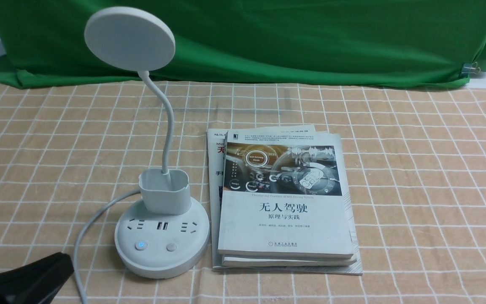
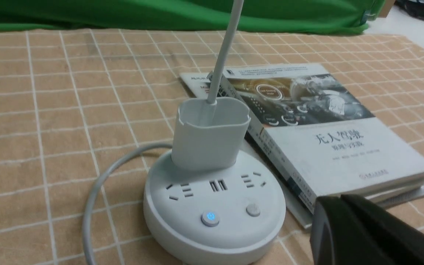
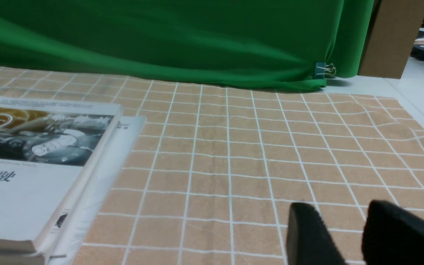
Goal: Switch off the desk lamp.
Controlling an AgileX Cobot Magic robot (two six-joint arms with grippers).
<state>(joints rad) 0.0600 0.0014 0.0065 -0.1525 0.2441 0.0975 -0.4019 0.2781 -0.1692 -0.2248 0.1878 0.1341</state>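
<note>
The white desk lamp (image 1: pixel 161 236) stands left of centre on the table, with a flat round disc head (image 1: pixel 129 38), thin bendy neck and cup holder (image 1: pixel 164 191). Its round base carries sockets and two buttons; the left button (image 1: pixel 141 245) glows blue, the right button (image 1: pixel 171 247) is plain. In the left wrist view the base (image 2: pixel 212 209) and glowing button (image 2: pixel 210 218) show close up. My left gripper (image 1: pixel 63 258) is shut and empty, low at the front left, apart from the base; it also shows in the left wrist view (image 2: pixel 329 200). My right gripper (image 3: pixel 339 209) is open over bare cloth.
A stack of books (image 1: pixel 285 202) lies just right of the lamp base, also in the right wrist view (image 3: pixel 39 165). The lamp's cable (image 1: pixel 83 236) curves left and forward off the base. A green backdrop (image 1: pixel 310 38) hangs at the far edge of the checked tablecloth.
</note>
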